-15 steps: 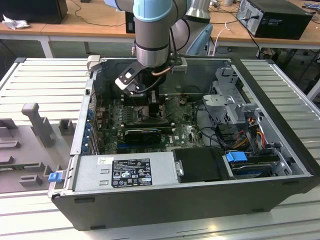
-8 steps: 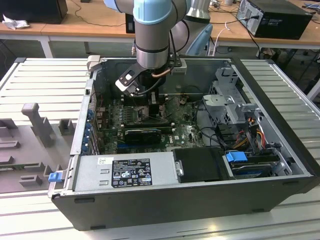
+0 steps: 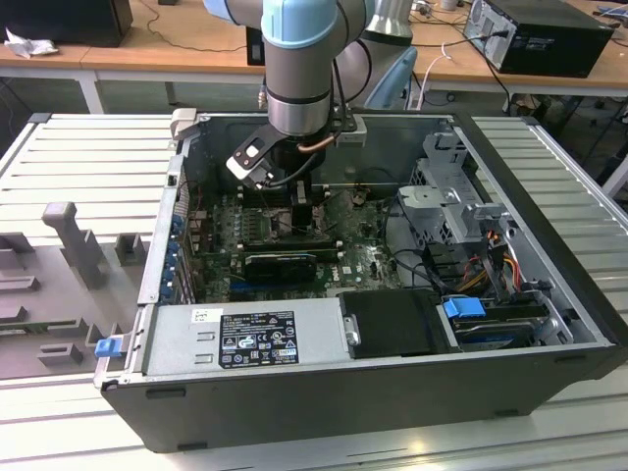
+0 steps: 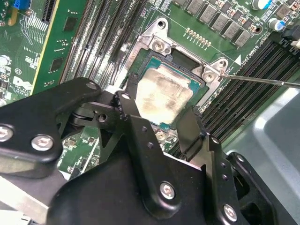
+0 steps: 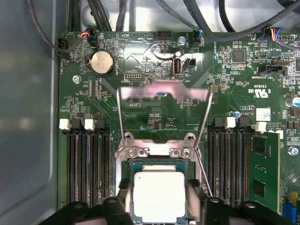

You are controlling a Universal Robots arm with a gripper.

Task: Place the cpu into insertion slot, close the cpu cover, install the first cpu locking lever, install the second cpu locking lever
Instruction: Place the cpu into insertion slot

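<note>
Beige-silver flat square cpu (image 5: 159, 197) sits within dark, silver-rimmed square insertion slot (image 5: 154, 151); black two-fingered gripper (image 4: 159, 108) narrow, seemingly pinching its edges to steady seating. Thin silvery-grey cpu cover (image 5: 164, 91) stands raised, leaving slot reachable.

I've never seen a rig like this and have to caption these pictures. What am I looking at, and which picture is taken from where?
A grey-and-blue robot arm reaches down into an open computer case lying on a ribbed metal table. That is the exterior view, from a camera off the arm. Both wrist views come from cameras riding on the arm, looking at the green circuit board inside the case. There the gripper is right at the cpu, a pale square chip at the insertion slot. Whether the chip is gripped, I cannot tell. The cpu cover is swung open, away from the slot.
</note>
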